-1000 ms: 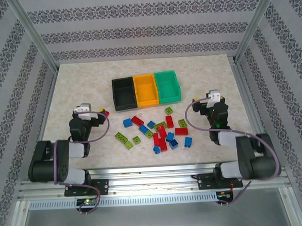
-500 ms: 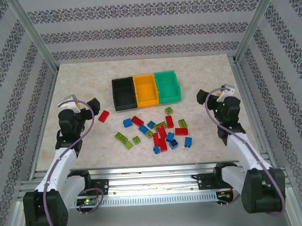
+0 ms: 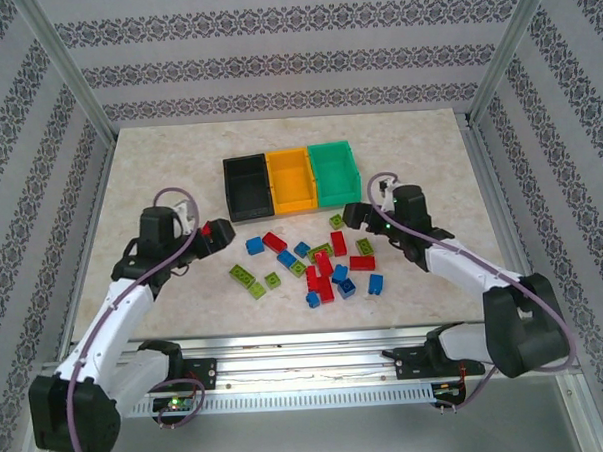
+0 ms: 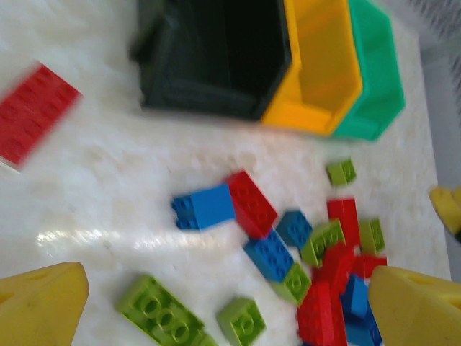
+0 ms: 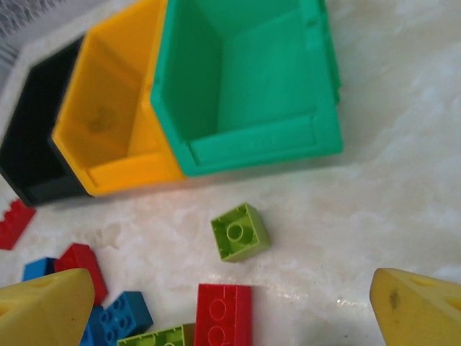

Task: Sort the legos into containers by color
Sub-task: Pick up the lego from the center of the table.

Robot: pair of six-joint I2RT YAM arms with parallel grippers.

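Unfolded from the near edge since a second ago and now reaching inward: left gripper (image 3: 212,234) near a lone red brick at the left, right gripper (image 3: 353,216) at the pile's far right edge.

Top view: legos (image 3: 318,260) scattered on the table (image 3: 159,162) just in front of the bins. Black bin (image 3: 249,212), orange bin (image 3: 292,202) and green bin (image 3: 340,194) touching in a row, seemingly empty. Both sets of fingers spread wide, nothing held.

Left wrist: blurred. Yellow fingertips (image 4: 43,303) apart above lime and blue bricks; flat red brick (image 4: 32,112) well left of the rest.

Right wrist: green and orange interiors bare. Small lime brick (image 5: 240,231) alone, just in front of the green bin.

Handling, judged: light, rigid, slick plastic, likely to skid or twist. Best pinched across the flat side walls, not the studs.
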